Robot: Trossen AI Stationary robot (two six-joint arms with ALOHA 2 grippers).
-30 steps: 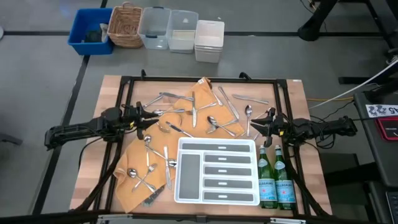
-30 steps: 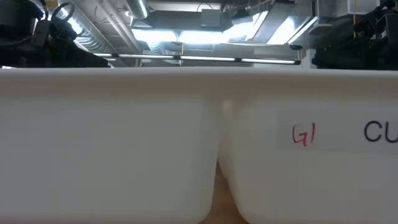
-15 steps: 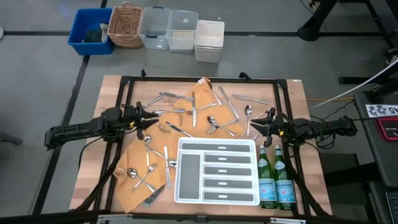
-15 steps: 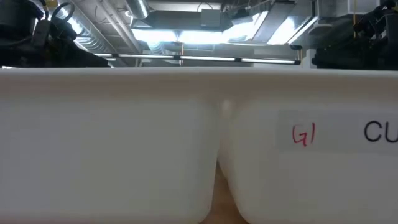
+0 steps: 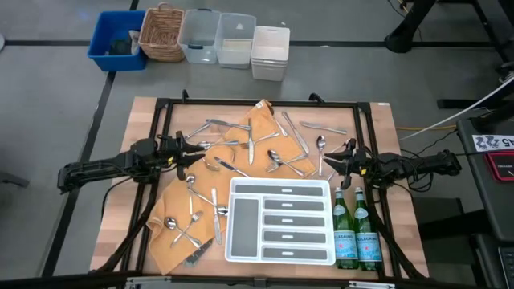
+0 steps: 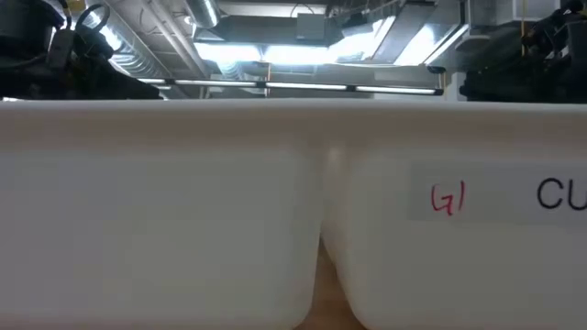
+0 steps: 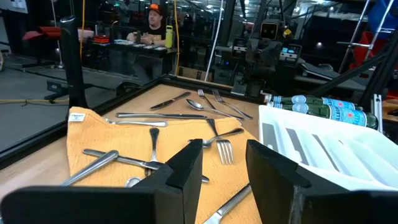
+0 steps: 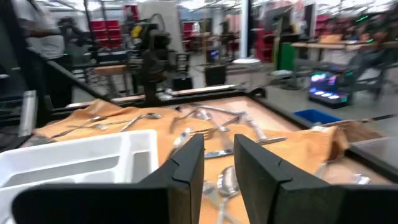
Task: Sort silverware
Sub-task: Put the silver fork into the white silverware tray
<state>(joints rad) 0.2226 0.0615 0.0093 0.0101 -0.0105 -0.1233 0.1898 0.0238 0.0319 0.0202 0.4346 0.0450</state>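
Note:
The silverware lies scattered on an orange cloth (image 5: 241, 140) and on the wooden table: forks and knives at the far side (image 5: 250, 138), spoons near the middle (image 5: 275, 158), and more pieces at the near left (image 5: 191, 217). It also shows in the left wrist view (image 7: 186, 115) and the right wrist view (image 8: 205, 115). The white divided tray (image 5: 238, 255) stands at the near middle, its compartments bare. My left gripper (image 5: 188, 155) (image 7: 224, 167) hovers open over the cloth's left part. My right gripper (image 5: 328, 161) (image 8: 217, 158) hovers open beside the tray's far right corner.
Two green glass bottles (image 5: 356, 230) stand right of the tray. A black frame (image 5: 265, 102) rims the table. Bins and a basket (image 5: 217, 38) sit on the floor beyond. The tray's white wall (image 6: 183, 211) fills the low view. A person (image 7: 152, 25) sits in the room beyond.

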